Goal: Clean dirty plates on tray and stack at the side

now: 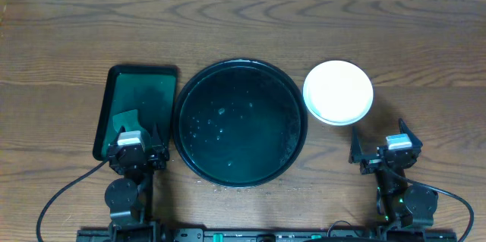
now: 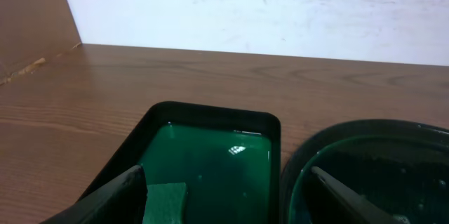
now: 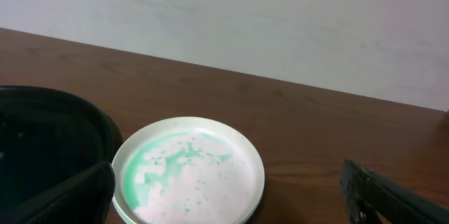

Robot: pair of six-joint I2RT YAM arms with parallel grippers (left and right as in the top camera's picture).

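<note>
Since the plates (image 1: pixel 338 92) sit seemingly stacked just right of the round black tray (image 1: pixel 250 147), the top one faintly green-filmed, the left gripper (image 1: pixel 137 130) and right gripper (image 1: pixel 380 142) rest at the near edge, both spread and empty, work likely finished.

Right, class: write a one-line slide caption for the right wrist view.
Teal-smeared plate on the wooden table beside the black tray, framed by the open right gripper.
</note>
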